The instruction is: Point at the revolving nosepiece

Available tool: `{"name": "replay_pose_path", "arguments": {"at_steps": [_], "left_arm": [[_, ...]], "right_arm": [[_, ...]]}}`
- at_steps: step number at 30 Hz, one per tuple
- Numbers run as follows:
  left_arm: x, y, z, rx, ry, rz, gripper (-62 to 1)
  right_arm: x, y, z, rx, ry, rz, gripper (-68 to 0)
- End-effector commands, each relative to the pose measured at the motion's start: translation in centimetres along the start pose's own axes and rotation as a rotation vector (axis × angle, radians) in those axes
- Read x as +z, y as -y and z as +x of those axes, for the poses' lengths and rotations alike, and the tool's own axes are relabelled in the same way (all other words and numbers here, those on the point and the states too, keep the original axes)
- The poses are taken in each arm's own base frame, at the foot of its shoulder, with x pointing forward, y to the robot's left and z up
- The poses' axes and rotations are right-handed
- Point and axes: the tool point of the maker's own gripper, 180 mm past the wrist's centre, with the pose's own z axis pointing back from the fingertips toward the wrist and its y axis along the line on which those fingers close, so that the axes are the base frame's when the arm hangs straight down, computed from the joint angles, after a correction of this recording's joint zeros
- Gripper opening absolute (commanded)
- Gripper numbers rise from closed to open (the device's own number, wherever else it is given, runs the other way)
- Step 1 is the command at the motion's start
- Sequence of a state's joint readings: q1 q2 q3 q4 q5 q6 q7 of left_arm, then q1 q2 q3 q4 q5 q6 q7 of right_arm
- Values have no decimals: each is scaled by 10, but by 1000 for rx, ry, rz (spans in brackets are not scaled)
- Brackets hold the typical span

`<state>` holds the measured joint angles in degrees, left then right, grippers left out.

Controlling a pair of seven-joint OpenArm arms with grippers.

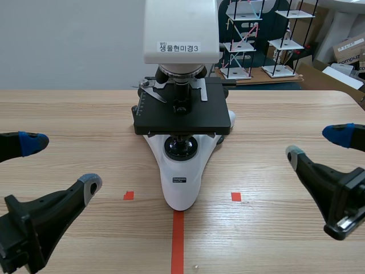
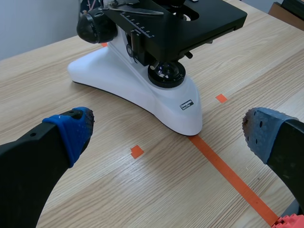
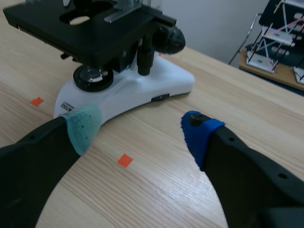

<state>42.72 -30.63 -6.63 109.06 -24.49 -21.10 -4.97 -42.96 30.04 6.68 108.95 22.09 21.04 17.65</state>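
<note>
Nearest me, at the lower left of the scene view, my left gripper (image 1: 63, 162) sits low with its fingers spread wide on nothing. At the lower right, my right gripper (image 1: 316, 144) is partly open and closing. Between them, at centre frame, the white microscope (image 1: 179, 177) stands on the wooden table (image 1: 74, 114). Its revolving nosepiece (image 1: 181, 73) sits at upper centre, above the black stage (image 1: 182, 114), well apart from both grippers.

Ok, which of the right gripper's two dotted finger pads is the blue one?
The pad on the finger away from the white and black microscope; the other pad, beside the microscope's base, is grey-green. The right gripper is partly open and closing.
</note>
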Motion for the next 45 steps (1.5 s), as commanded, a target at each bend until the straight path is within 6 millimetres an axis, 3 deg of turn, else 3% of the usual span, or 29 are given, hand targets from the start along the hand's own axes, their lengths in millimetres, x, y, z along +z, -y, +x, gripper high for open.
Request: {"name": "replay_pose_path", "arguments": {"at_steps": [1, 10, 13, 21, 29, 45], "left_arm": [[0, 2, 10, -1, 35, -4, 14], [0, 2, 10, -1, 35, -4, 14], [0, 2, 10, -1, 35, -4, 14], [0, 2, 10, -1, 35, -4, 14], [0, 2, 10, -1, 35, -4, 14], [0, 2, 10, -1, 35, -4, 14]], "right_arm": [[-2, 6, 7, 6, 49, -6, -339], [-19, 27, 30, 43, 226, -31, -594], [-30, 30, 39, 57, 264, -28, -637], [-64, 17, 43, 97, 275, 40, -656], [-85, 10, 61, 125, 304, 82, -656], [-100, -25, 67, 126, 326, 188, -656]]}}
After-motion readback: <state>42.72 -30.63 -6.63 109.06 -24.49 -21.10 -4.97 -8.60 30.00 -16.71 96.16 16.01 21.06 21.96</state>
